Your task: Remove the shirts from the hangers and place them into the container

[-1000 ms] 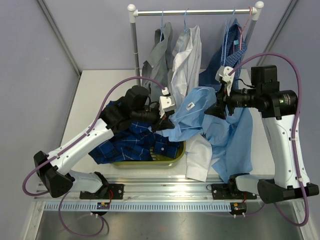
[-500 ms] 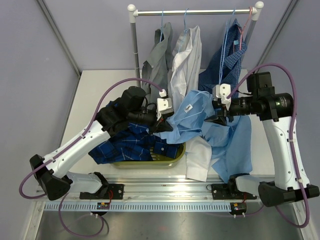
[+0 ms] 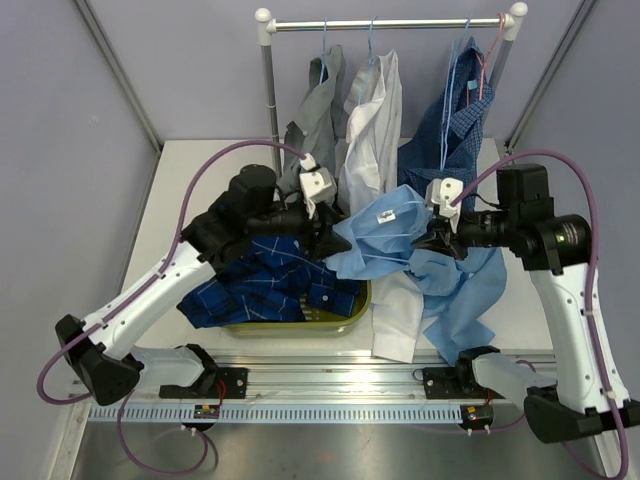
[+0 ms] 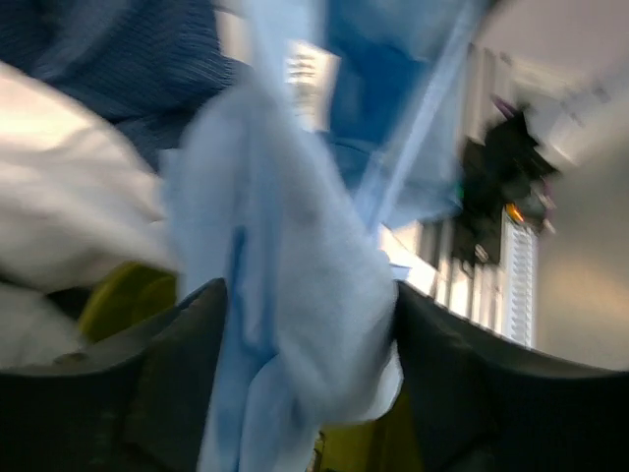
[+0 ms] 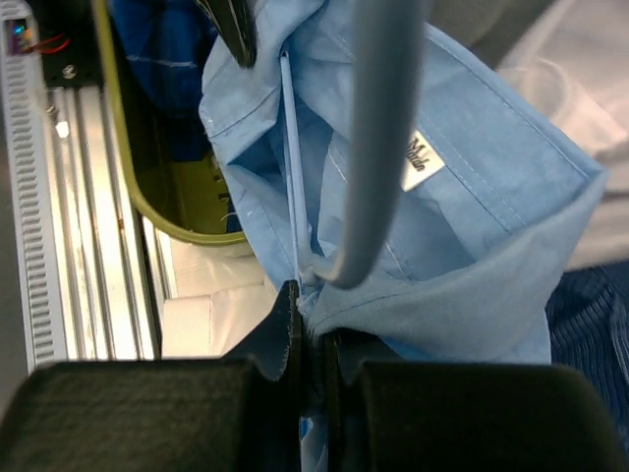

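Observation:
A light blue shirt [image 3: 385, 232] hangs in the air between my two grippers, just right of the olive-green container [image 3: 345, 315]. My right gripper [image 3: 426, 240] is shut on its bunched fabric [image 5: 442, 246]; a thin light-blue hanger [image 5: 289, 157] wire runs inside the shirt down to the jaws [image 5: 310, 307]. My left gripper [image 3: 337, 240] is open, and a fold of the shirt [image 4: 295, 295] lies between its spread fingers [image 4: 177, 374]. A dark blue windowpane-check shirt [image 3: 255, 280] fills the container. Grey [image 3: 315, 115], white [image 3: 375, 115] and navy small-check [image 3: 455, 130] shirts hang on hangers.
The silver rail [image 3: 390, 23] with white knobs crosses the back, its post [image 3: 268, 100] standing left of the grey shirt. White cloth [image 3: 398, 318] and more light blue fabric [image 3: 465, 300] drape over the table to the right of the container. Grey walls close both sides.
My left gripper has opened and its wrist has risen toward the back. My right gripper has closed on the light blue shirt and shifted down and toward the front.

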`<act>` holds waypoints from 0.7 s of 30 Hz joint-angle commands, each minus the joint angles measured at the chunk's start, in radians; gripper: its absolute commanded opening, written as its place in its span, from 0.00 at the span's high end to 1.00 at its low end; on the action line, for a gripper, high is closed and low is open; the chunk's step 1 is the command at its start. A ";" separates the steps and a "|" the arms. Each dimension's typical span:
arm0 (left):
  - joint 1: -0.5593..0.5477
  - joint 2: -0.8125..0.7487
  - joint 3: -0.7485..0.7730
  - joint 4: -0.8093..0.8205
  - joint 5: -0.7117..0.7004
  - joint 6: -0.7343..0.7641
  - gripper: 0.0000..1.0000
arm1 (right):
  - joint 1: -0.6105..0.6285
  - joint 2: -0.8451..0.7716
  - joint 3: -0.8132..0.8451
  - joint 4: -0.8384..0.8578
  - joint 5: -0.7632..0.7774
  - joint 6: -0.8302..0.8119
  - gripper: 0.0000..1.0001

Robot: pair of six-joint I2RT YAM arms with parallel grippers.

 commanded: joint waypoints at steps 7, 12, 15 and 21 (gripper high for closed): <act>0.122 -0.157 -0.068 0.169 -0.453 -0.297 0.05 | -0.066 -0.143 -0.038 0.297 0.294 0.567 1.00; 0.121 -0.157 -0.101 0.182 -0.368 -0.487 0.06 | -0.079 -0.137 -0.068 0.343 0.259 0.677 1.00; 0.093 -0.139 -0.117 0.238 -0.343 -0.547 0.06 | -0.079 -0.132 -0.086 0.355 0.243 0.694 1.00; -0.032 -0.033 -0.051 0.243 -0.461 -0.515 0.11 | -0.086 -0.134 -0.117 0.371 0.197 0.710 1.00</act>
